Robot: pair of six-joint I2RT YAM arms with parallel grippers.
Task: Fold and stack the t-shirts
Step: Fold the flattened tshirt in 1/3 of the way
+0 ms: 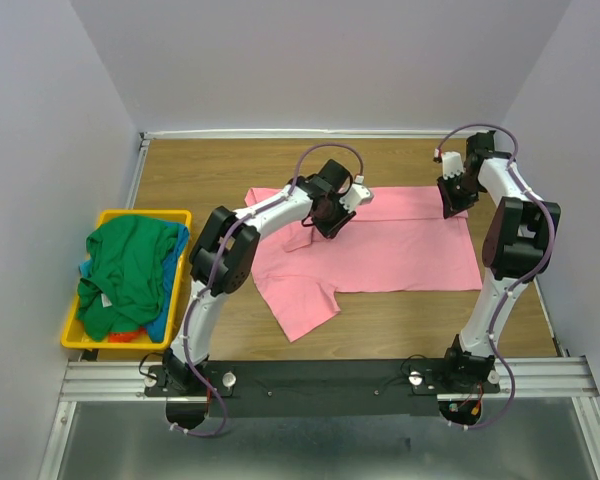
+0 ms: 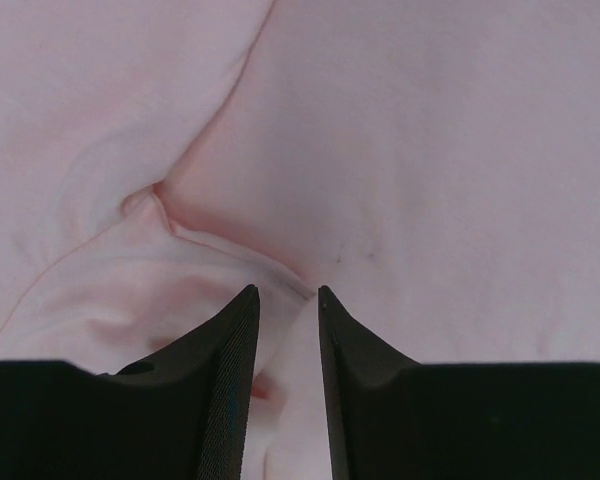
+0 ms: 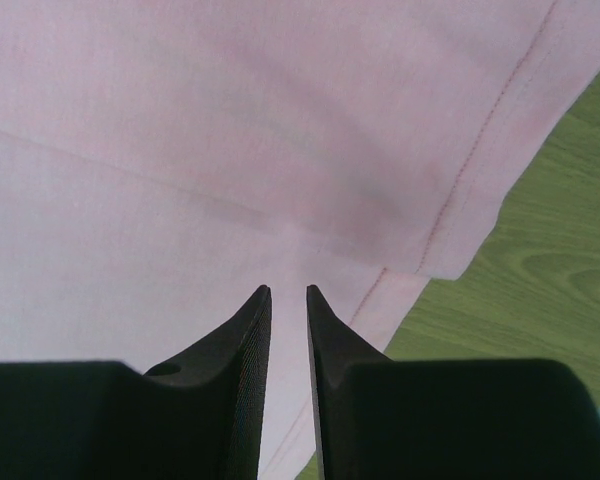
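The left hand [image 2: 288, 295] and right hand [image 3: 288, 292] each pinch a thin bit at the far edge of the pink t-shirt [image 1: 400, 250], which may slip out and fold crooked.

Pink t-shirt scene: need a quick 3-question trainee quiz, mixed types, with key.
1. True or false: the green t-shirt lies in the yellow bin.
2. Where is the pink t-shirt? A. spread on the table; B. in the bin; C. draped over an arm.
3. Fill in: bare table beside the shirt's stitched hem shows in the wrist view of only one of the left tool and the right tool, the ___ one.
Key: 1 true; 2 A; 3 right.
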